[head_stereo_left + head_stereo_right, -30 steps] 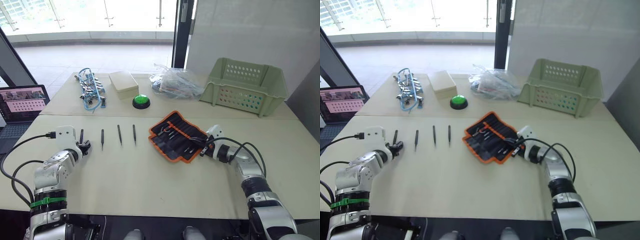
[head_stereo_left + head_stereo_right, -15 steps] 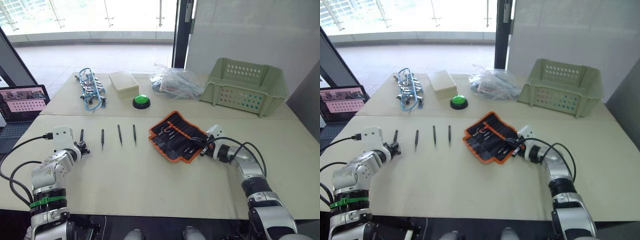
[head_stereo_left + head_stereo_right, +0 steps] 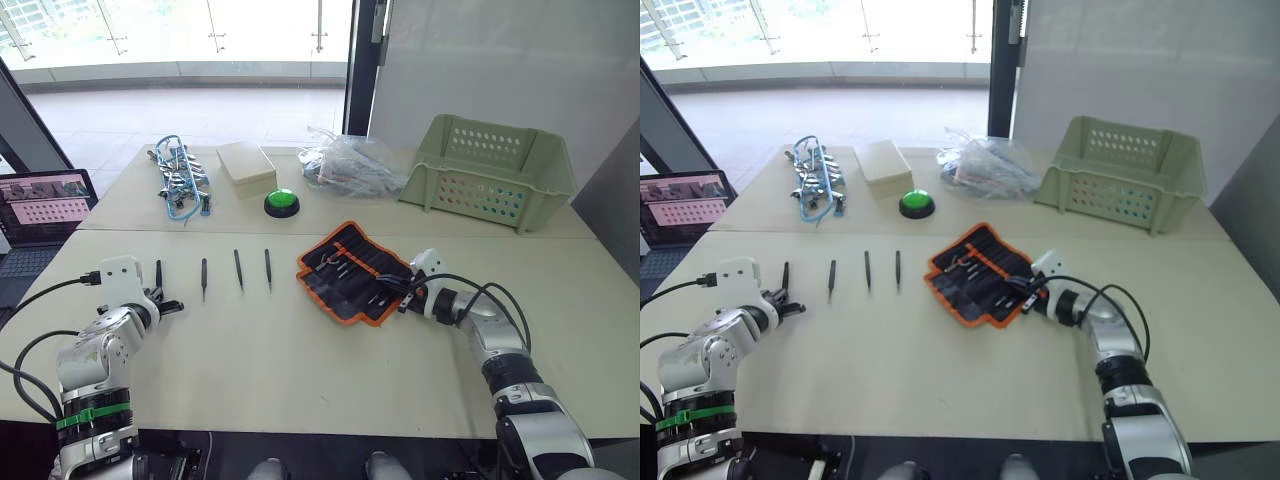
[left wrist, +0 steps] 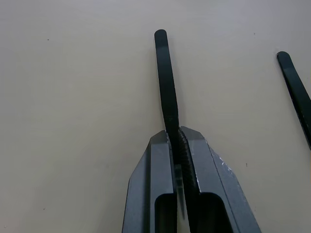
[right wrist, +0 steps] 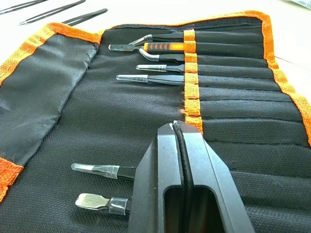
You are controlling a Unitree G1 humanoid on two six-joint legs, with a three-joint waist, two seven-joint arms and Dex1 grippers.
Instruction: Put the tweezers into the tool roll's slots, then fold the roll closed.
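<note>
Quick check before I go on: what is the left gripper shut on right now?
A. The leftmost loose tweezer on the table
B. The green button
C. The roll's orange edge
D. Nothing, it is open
A: the left gripper is clamped on the leftmost tweezer, lying on the table.

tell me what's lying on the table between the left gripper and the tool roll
In the left eye view, three loose black tweezers lie in a row on the bare table between the left gripper and the open tool roll.

End effector (image 4: 178, 133) pinching tweezers (image 4: 165, 73)
</note>
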